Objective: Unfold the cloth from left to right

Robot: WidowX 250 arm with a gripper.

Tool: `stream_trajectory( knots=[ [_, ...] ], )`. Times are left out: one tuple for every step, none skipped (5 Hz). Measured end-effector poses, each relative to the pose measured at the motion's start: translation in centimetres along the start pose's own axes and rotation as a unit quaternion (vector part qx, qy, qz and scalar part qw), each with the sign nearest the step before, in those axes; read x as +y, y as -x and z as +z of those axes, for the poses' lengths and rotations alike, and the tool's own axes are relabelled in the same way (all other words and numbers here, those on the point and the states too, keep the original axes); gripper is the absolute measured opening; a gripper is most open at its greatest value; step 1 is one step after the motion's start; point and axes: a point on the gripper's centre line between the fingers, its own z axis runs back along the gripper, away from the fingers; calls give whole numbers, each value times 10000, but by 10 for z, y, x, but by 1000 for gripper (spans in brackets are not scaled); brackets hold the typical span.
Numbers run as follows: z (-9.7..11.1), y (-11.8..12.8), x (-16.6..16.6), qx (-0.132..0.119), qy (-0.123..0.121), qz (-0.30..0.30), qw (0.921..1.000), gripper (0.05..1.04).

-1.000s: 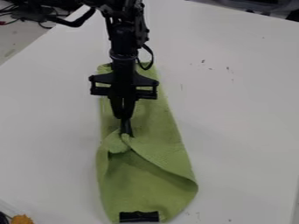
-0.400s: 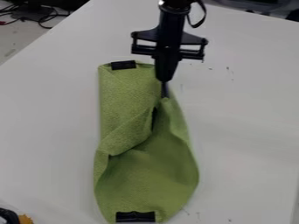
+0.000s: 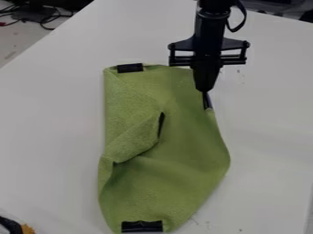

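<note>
Cloth (image 3: 177, 155), green, laid lengthwise down the middle of the camera view, from upper centre to bottom edge. Spread broad and fairly flat at centre and right, with right edge bulging outward below the grip. On left, folded and rumpled: loose flap (image 3: 139, 137) lying slantwise across the body, pointed end near the middle, black clip along its right side. Narrow fold down lower left edge.

Gripper (image 3: 208, 108), black, hanging from above at upper right of cloth; fingers drawn together, with a pinch of the upper right edge in hold. Covers part of the top right corner.

Upper black clip (image 3: 129, 67) on top edge, near left corner; lower black clip (image 3: 142, 226) at bottom end. At lower left border, partly cut off, orange item (image 3: 27, 229) beside black item (image 3: 9, 225); identity of both not determinable.

Beneath all, white table (image 3: 55, 119), with small dark marks (image 3: 239, 72) to right of gripper and more near bottom. Beyond upper left edge, pale floor (image 3: 17, 45) and dark cables (image 3: 45, 20). Dark equipment (image 3: 278, 6) along upper right border.
</note>
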Motion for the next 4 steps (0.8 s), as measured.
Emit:
stream_trajectory(
  knots=[
    [-8,4,-10,82,176,17,9998,54],
    [-17,15,-21,306,220,-53,9993,54],
    [-29,22,-38,519,271,-207,9981,54],
    [-38,22,-52,555,273,-341,9975,54]
  ],
)
